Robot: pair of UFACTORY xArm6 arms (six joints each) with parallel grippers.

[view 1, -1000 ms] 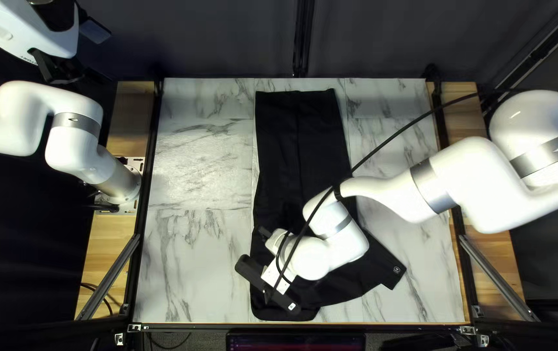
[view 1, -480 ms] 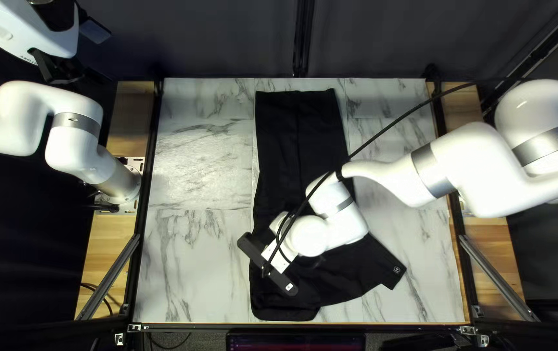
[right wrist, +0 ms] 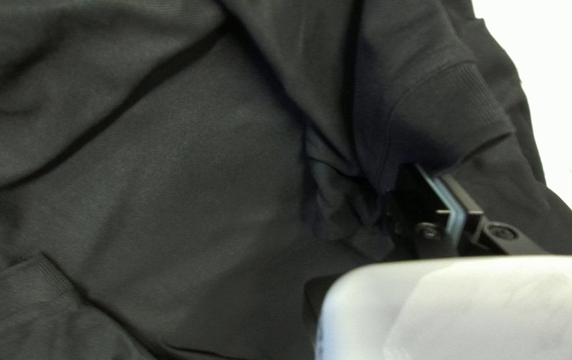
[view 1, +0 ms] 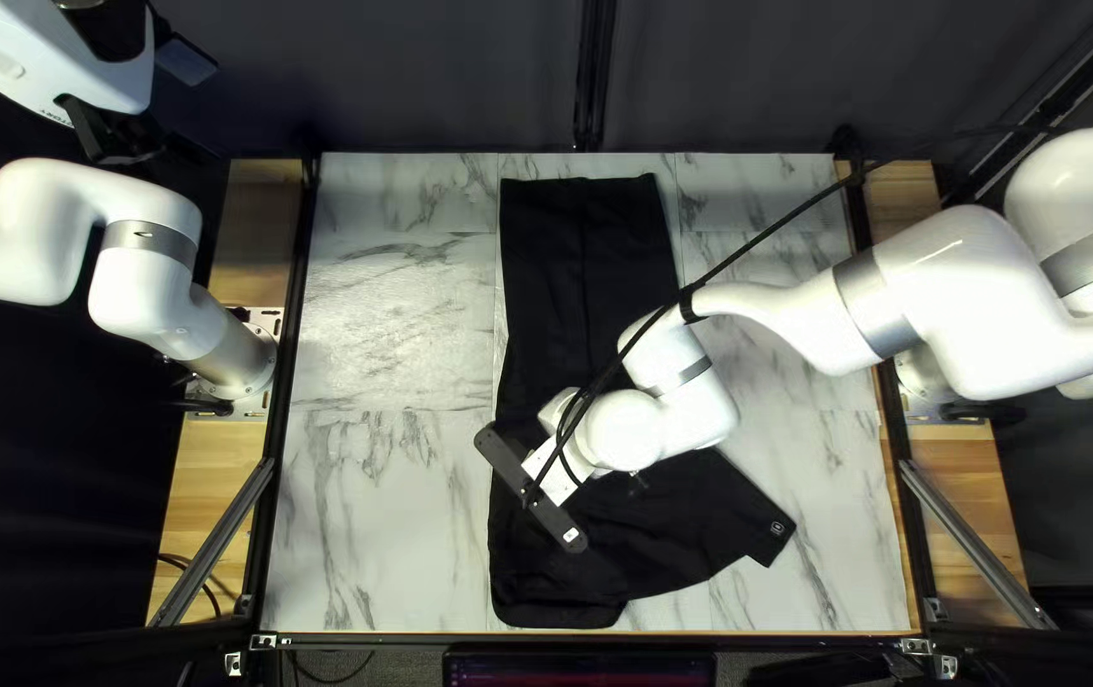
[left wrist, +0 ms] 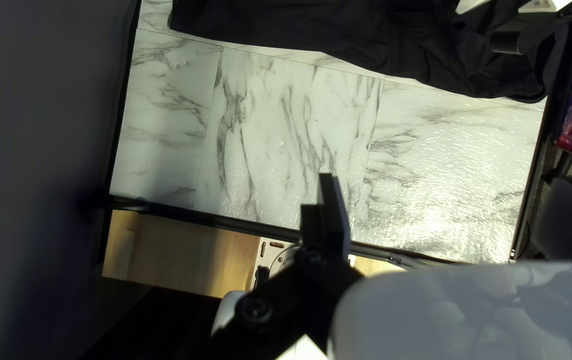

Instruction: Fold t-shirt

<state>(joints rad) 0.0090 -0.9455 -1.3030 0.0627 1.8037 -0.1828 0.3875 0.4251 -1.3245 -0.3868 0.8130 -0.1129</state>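
The black shirt (view 1: pixel 585 277) lies as a long strip down the middle of the table (view 1: pixel 394 315), from far edge to near edge, with one flap splayed out to the near right. The right gripper (right wrist: pixel 436 192) is over the strip's near half — its jaws are closed on a fold of the shirt, and cloth drapes over their tips. The left gripper (left wrist: pixel 335 200) hangs closed above the table's left edge — well apart from the shirt.

Marble table (view 1: pixel 394 334); dark curtain (view 1: pixel 413 76) behind it.
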